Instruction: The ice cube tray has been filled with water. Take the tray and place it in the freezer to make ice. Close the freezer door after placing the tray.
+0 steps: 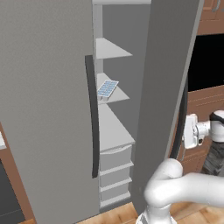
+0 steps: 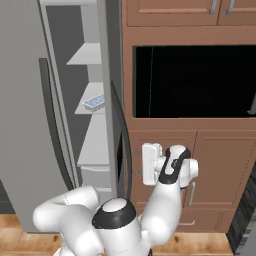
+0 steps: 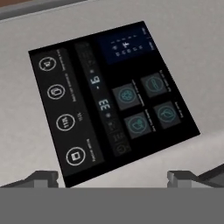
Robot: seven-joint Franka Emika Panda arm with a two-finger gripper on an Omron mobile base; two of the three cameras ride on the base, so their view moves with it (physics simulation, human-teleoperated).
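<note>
Ice cube tray (image 1: 107,89) already resting flat on a middle shelf (image 1: 114,94) inside the freezer (image 1: 114,131), close to the front edge, so placing looks done. Freezer door (image 1: 164,100) swung open, edge-on to the base cameras. Gripper (image 3: 113,176) spread wide and empty, facing the door's black control panel (image 3: 111,103) at close range, likely set to push the outer face shut. Door's black handle (image 1: 180,127) just beside the hand.
</note>
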